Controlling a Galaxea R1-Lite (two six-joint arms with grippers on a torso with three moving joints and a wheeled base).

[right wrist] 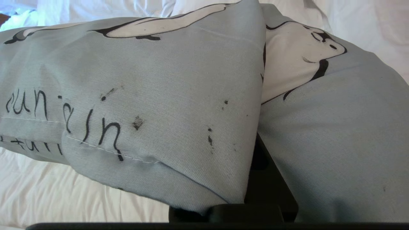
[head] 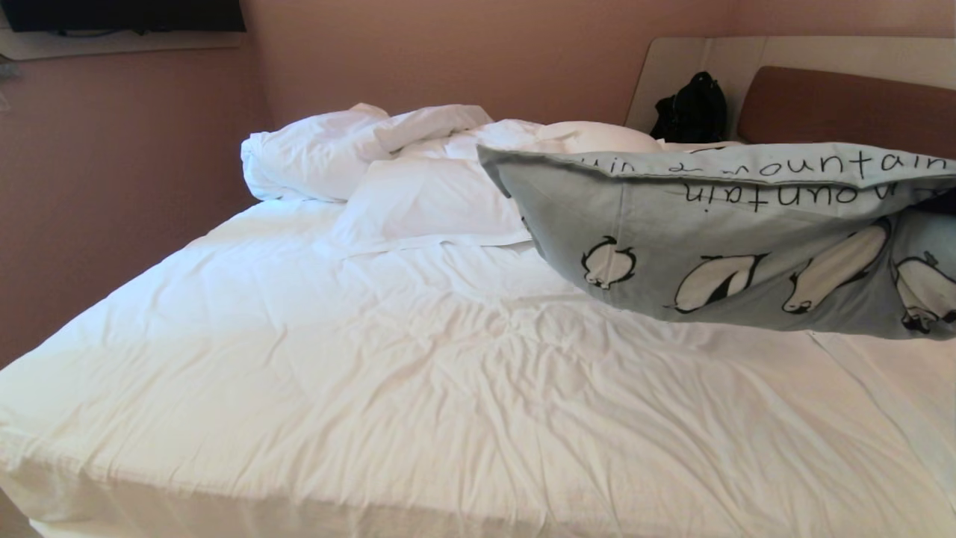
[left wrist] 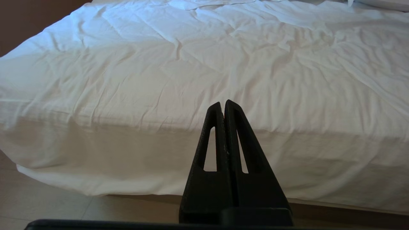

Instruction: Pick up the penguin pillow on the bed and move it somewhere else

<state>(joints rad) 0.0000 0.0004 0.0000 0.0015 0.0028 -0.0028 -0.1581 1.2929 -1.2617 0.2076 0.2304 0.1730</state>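
The penguin pillow [head: 717,239], light blue with black-and-white penguins and dark lettering, hangs above the right side of the bed [head: 373,359], clear of the white sheet. In the right wrist view the pillow [right wrist: 179,95] fills most of the picture. My right gripper [right wrist: 259,150] is shut on a fold of its fabric, and only part of one dark finger [right wrist: 268,182] shows between the bulges. My left gripper [left wrist: 223,103] is shut on nothing and sits parked low, pointing at the bed's near edge [left wrist: 159,127].
White pillows and a bunched duvet [head: 321,153] lie at the far end of the bed. A black bag [head: 691,108] sits by the brown headboard [head: 844,104]. A pink wall [head: 112,187] runs along the left. Tiled floor [left wrist: 64,207] lies below the bed's edge.
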